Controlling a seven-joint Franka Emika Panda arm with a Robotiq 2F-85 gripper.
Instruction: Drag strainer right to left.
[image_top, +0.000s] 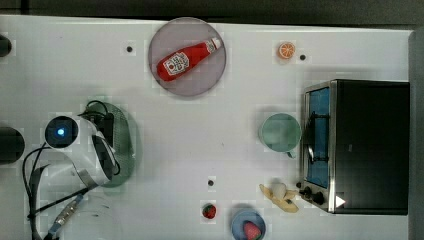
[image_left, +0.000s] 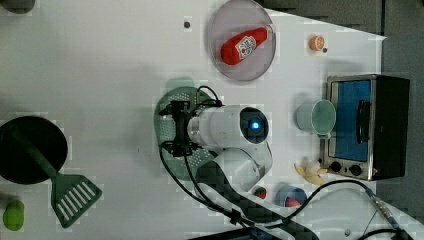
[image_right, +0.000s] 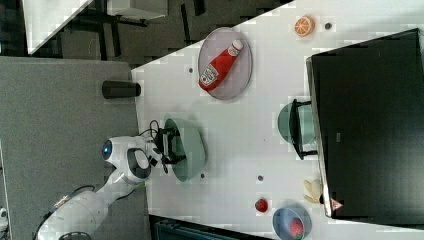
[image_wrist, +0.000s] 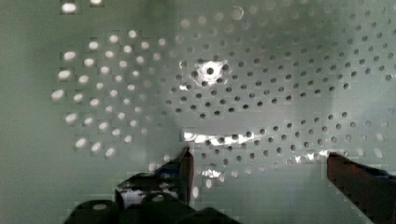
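The strainer (image_top: 128, 146), a pale mint-green oval basin with small holes, sits near the top view's left edge, mostly under the arm. In the left view the strainer (image_left: 167, 106) lies at the centre, and in the right view the strainer (image_right: 194, 145) lies at the table's left edge. My gripper (image_left: 179, 128) points down into it. In the wrist view the gripper (image_wrist: 259, 156) is open, both dark fingertips (image_wrist: 186, 161) spread wide just above the perforated bottom (image_wrist: 140, 84). Nothing is between them.
A grey plate (image_top: 167, 37) holds a ketchup bottle (image_top: 187, 59) at the top view's upper middle. A green cup (image_top: 280, 131) stands before a toaster oven (image_top: 365, 145) on the top view's right. An orange slice (image_top: 286, 50), banana (image_top: 280, 196), strawberry (image_top: 209, 211) and blue bowl (image_top: 247, 225) lie around.
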